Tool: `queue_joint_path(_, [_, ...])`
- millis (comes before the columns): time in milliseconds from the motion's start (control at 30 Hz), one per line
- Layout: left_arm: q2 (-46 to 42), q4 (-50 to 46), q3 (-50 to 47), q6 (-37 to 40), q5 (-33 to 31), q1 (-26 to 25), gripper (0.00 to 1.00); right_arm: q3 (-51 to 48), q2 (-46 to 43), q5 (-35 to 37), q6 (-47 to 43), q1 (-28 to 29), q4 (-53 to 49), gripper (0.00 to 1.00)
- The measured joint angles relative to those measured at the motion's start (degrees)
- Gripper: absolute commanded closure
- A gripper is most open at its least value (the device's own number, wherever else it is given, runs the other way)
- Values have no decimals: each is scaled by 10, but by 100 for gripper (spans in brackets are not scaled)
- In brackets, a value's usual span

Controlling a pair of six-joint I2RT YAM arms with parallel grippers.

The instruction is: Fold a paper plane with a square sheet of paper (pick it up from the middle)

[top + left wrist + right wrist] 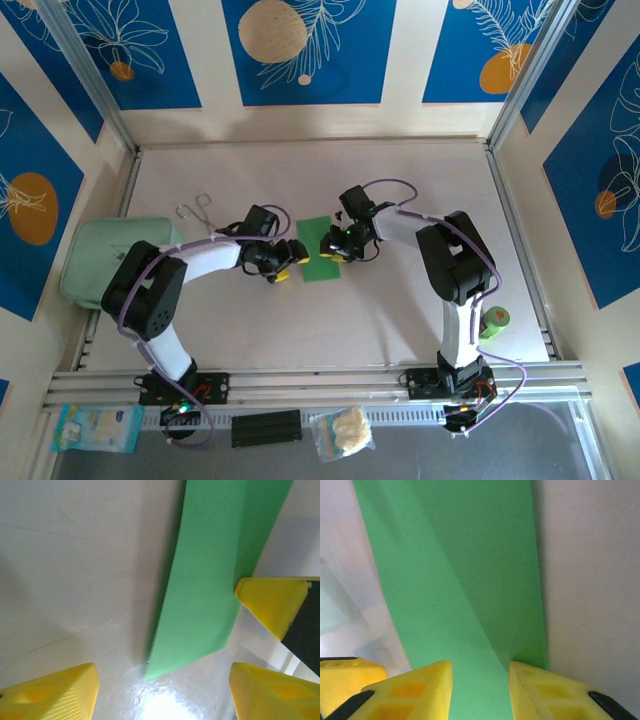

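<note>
The square sheet of paper (322,263) is bright green and lies folded into a narrow strip at mid-table between both grippers. My left gripper (278,270) stands just left of it, open. In the left wrist view the sheet's (210,575) near corner points into the gap of that gripper (162,674), and its left edge is lifted off the table. My right gripper (335,248) is at the middle of the sheet's right side. Its jaws (480,669) stand apart astride the paper (460,580), fingertips low on it. One right finger (270,605) touches the sheet's edge.
A pale mint pouch (110,255) sits at the table's left edge, with metal forceps (197,210) behind the left arm. A small green roll (495,322) lies near the right arm's base. Aluminium rails (320,380) border the table.
</note>
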Motion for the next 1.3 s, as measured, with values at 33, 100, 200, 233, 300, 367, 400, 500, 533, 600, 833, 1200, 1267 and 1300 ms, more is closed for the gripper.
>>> queue_joint_path(33, [3, 1, 0, -1, 2, 0, 40, 0, 1, 0, 0, 0, 0, 64])
queue_joint_path(100, [10, 3, 3, -3, 5, -2, 45, 0, 1, 0, 0, 0, 1, 64])
queue_joint_path(200, [19, 7, 7, -3, 9, -2, 51, 0, 2, -1, 0, 0, 1, 64])
queue_joint_path(233, [21, 8, 7, -2, 9, -3, 52, 0, 2, -2, 0, 0, 1, 64])
queue_joint_path(300, [28, 11, 8, -2, 11, -3, 54, 0, 2, -2, 0, 0, 1, 65])
queue_joint_path(367, [33, 12, 10, -2, 14, -4, 56, 0, 2, -2, 0, -1, 1, 64])
queue_joint_path(400, [36, 12, 12, -2, 16, -4, 56, 0, 3, -3, 0, -2, 1, 64])
queue_joint_path(500, [40, 15, 16, -2, 21, -5, 60, 0, 4, -8, 0, -4, 1, 64])
queue_joint_path(533, [42, 17, 17, -2, 23, -5, 61, 0, 5, -9, 0, -4, 2, 64])
queue_joint_path(600, [47, 23, 19, -2, 29, -5, 61, -1, 5, -12, 0, -5, 3, 64])
queue_joint_path(833, [68, 28, 32, 4, 38, -5, 61, -2, 5, -17, 0, -7, 5, 65])
queue_joint_path(1200, [73, 38, 37, 24, 53, -4, 63, -3, 5, -18, 0, -8, 5, 64])
queue_joint_path(1267, [73, 44, 38, 28, 58, -3, 63, -3, 5, -19, 0, -9, 6, 65])
queue_joint_path(1300, [73, 47, 39, 29, 62, -1, 63, -3, 5, -20, 0, -10, 7, 65])
